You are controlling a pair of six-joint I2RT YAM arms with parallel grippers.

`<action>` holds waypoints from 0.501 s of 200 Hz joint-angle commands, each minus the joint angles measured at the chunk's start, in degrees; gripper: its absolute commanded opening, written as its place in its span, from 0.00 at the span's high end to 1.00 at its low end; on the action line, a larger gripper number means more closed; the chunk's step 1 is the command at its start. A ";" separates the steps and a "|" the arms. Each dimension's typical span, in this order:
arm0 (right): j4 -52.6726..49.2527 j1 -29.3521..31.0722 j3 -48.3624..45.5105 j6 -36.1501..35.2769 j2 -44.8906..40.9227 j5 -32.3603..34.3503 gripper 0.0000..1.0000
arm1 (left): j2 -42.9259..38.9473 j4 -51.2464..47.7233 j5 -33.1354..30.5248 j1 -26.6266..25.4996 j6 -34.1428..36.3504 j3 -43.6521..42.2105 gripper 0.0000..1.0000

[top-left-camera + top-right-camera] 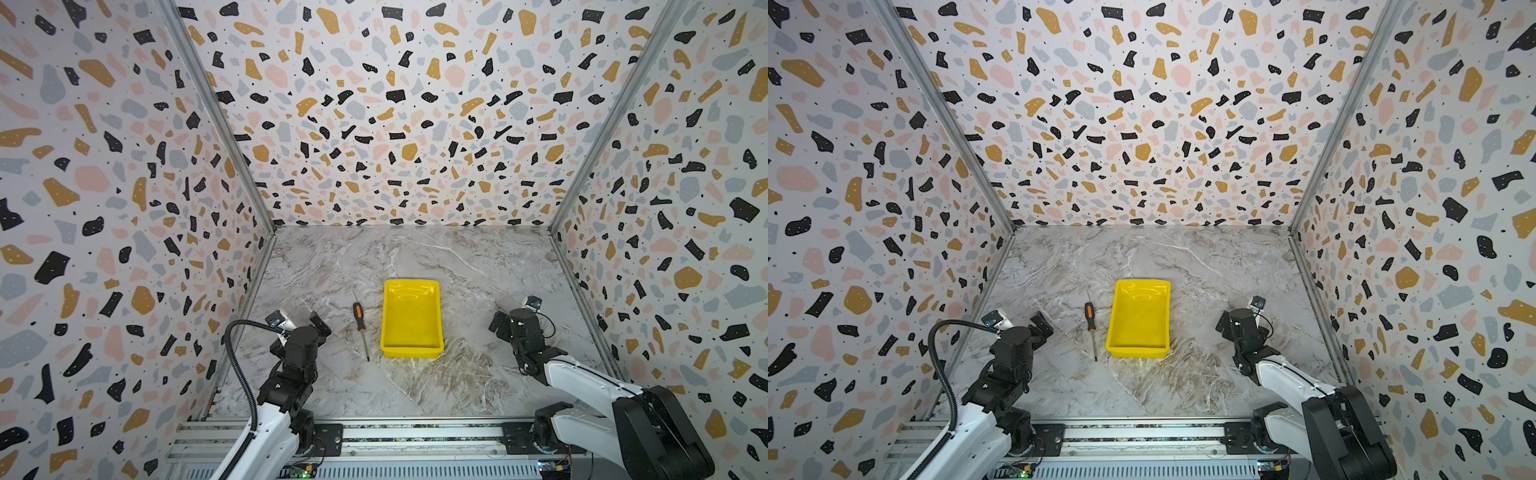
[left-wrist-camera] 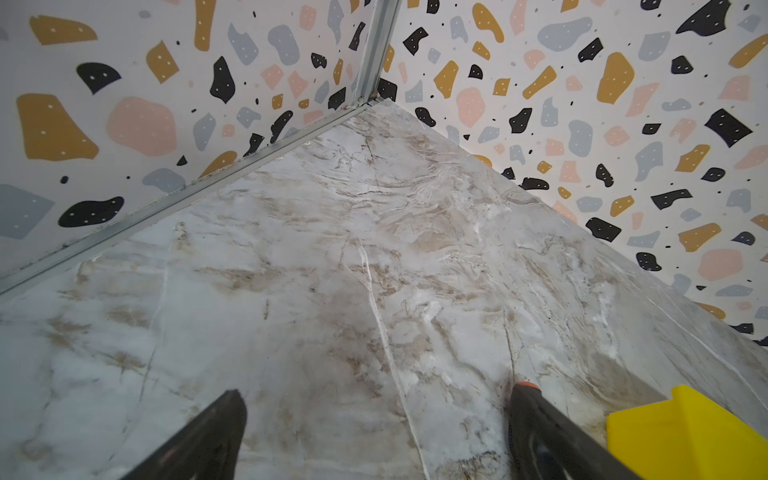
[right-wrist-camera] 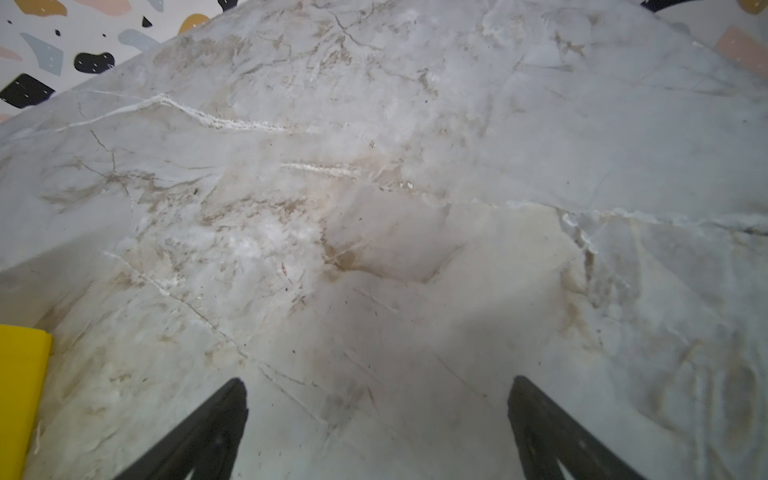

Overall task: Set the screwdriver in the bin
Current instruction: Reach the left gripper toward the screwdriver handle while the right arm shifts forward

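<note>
The screwdriver lies flat on the table just left of the bin, alongside its long wall. The left gripper and right gripper both have their fingers spread wide, holding nothing. I'd worry a pinch on the thin shaft lets it roll free, or a low reach shoves the bin.

One screwdriver and one yellow bin are counted; two grippers are counted, the left gripper and the right gripper.
</note>
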 commanded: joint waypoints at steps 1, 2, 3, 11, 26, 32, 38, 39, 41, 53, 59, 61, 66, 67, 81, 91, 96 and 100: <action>5.37 0.39 2.77 -2.34 3.90 0.29 0.01 | 2.65 1.80 -0.70 0.28 -0.16 -0.05 0.00; 5.16 0.44 3.05 -2.44 4.23 0.17 0.01 | 2.85 1.81 -0.68 0.32 -0.12 0.00 0.00; 4.92 0.50 3.33 -2.50 4.44 0.07 0.01 | 3.03 1.82 -0.67 0.29 -0.10 0.11 0.00; 2.66 1.13 5.54 -2.32 6.67 0.92 0.01 | 4.41 1.81 -0.68 0.33 -0.13 0.51 0.00; 0.82 1.68 7.69 -2.70 9.14 0.81 0.02 | 6.75 0.47 -1.72 0.33 -0.64 1.62 0.00; 0.95 1.98 7.82 -2.89 9.38 1.02 0.03 | 7.64 -1.32 -2.36 0.30 -1.72 2.54 0.00; 1.06 2.27 7.67 -2.97 9.22 1.31 0.03 | 8.69 -3.13 -3.42 0.35 -3.52 3.53 0.00; 1.12 2.30 7.61 -2.94 9.13 1.34 0.03 | 8.90 -3.59 -3.58 0.35 -3.91 3.85 0.00; 1.27 2.32 7.53 -3.02 9.06 1.37 0.03 | 9.34 -4.56 -3.85 0.39 -5.00 4.40 0.00; 2.18 2.42 6.57 -3.07 8.13 1.33 0.03 | 11.89 -8.34 -1.78 0.42 -10.59 7.49 0.00; 2.62 2.41 6.13 -3.09 7.70 1.23 0.02 | 12.97 -5.34 3.39 0.39 -10.22 7.72 0.00; 2.65 2.37 6.03 -3.12 7.58 1.16 0.02 | 13.32 -4.03 5.09 0.36 -9.72 7.74 0.01; 2.90 2.39 5.71 -3.10 7.32 1.01 0.03 | 14.50 -0.44 10.32 0.37 -8.65 7.69 0.01; 2.91 2.40 5.71 -3.13 7.30 0.97 0.02 | 14.75 0.21 11.24 0.36 -8.46 7.69 0.01; 2.92 2.38 5.62 -3.16 7.31 0.62 0.03 | 18.67 3.69 20.38 0.35 -7.83 9.20 0.02; 2.50 2.33 6.15 -3.16 8.01 0.26 0.03 | 21.79 2.71 23.70 0.04 -9.10 10.95 0.07; 1.97 2.18 6.71 -2.91 8.59 0.15 0.03 | 23.23 2.82 24.97 -0.64 -10.39 11.47 0.10; 1.42 1.89 7.18 -2.75 9.12 -0.04 0.03 | 24.09 3.27 25.88 -1.48 -11.24 11.59 0.13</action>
